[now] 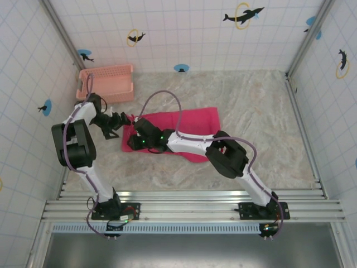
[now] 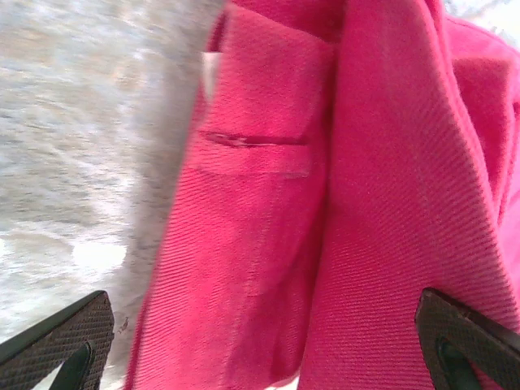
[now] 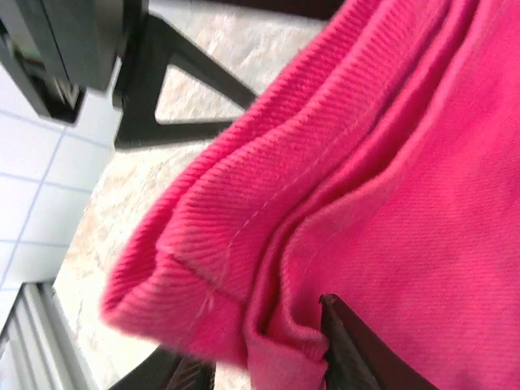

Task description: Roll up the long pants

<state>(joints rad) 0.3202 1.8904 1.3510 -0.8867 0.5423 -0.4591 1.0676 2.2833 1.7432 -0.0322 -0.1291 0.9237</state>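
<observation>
The right gripper (image 3: 260,366) straddles a stitched fold of the long pants (image 3: 390,162), but I cannot tell whether it is pinching the cloth. The left gripper (image 2: 262,296) hangs wide open over their pocket slit (image 2: 252,140). From above, both arms bend toward the left end of the pants on the table (image 1: 256,100); the basket (image 1: 106,72) sits beyond that end, apart.

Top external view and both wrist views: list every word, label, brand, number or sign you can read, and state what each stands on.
Readable text: none.
Black dolphin decals with yellow rings on the white tiled wall: pictures, no lettering.
Small white tag on the bright pink-red cloth long pants: too blurred to read.
Salmon-pink plastic lattice basket: no label seen.
</observation>
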